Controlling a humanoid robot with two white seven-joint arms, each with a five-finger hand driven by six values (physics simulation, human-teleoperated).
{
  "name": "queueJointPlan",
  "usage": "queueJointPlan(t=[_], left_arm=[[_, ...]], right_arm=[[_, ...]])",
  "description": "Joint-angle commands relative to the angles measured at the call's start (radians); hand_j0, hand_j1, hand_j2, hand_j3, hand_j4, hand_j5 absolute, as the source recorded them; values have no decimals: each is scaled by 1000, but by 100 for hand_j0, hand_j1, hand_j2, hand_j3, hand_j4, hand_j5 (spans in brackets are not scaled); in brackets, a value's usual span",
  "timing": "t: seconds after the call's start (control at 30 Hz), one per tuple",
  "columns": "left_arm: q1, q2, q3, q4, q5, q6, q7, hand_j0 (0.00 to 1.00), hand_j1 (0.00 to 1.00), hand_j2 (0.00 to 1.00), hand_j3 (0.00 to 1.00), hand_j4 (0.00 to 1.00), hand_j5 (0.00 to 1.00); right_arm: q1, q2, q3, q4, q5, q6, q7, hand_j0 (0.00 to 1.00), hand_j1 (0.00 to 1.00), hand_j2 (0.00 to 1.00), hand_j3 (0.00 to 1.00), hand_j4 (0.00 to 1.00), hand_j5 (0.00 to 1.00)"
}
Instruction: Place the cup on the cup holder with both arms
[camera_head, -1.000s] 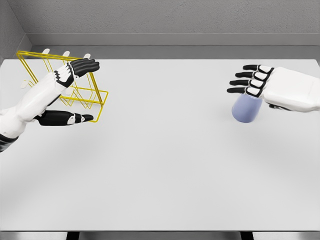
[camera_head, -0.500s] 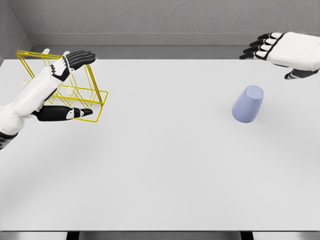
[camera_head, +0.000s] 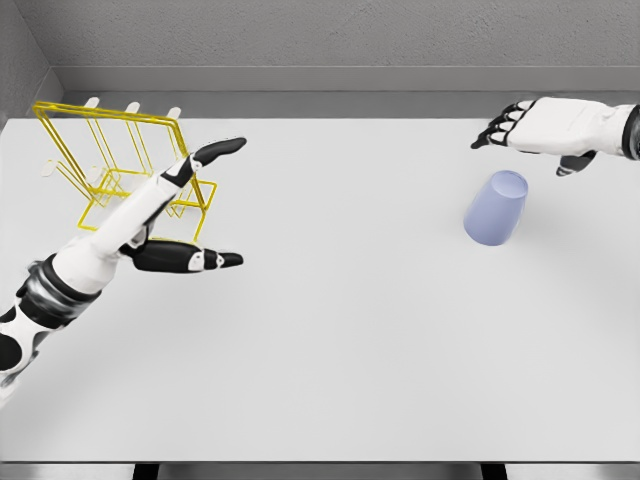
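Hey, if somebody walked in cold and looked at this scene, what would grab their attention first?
Probably the yellow wire cup holder at the table's far left, bright against the white table. Next, the pale blue cup standing alone at the right. Both white hands are open and hold nothing: the left hand reaches out in front of the holder, the right hand hovers just beyond the cup.

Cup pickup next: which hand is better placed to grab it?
Right. The right hand hovers open just beyond the lavender cup at the table's right side. The left hand is open far across the table, beside the yellow cup holder.
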Motion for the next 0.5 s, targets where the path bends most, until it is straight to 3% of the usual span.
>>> queueJointPlan(t=[0.0,0.07,0.13,0.27,0.33,0.47], left_arm=[[0,-9,-69,0,23,0,0,100,100,100,100,100,100],[2,-4,-97,0,26,0,-8,100,100,100,100,100,100],[2,1,-113,1,40,0,-10,100,100,100,100,100,100],[2,11,-140,1,149,0,-20,100,100,100,100,100,100],[2,21,-150,1,205,111,-83,100,100,100,100,100,100],[2,25,-169,15,239,200,-89,100,100,100,100,100,100]], right_arm=[[0,4,22,2,8,3,0,99,99,99,99,99,99],[11,4,22,-5,7,3,0,97,97,97,97,97,97],[23,-1,22,-59,10,3,0,97,97,97,97,97,97],[38,-4,22,-88,21,3,0,97,97,97,97,97,97],[48,-3,24,-87,38,3,0,97,97,97,97,97,97],[58,-1,24,-79,68,3,0,97,97,97,97,97,97]])
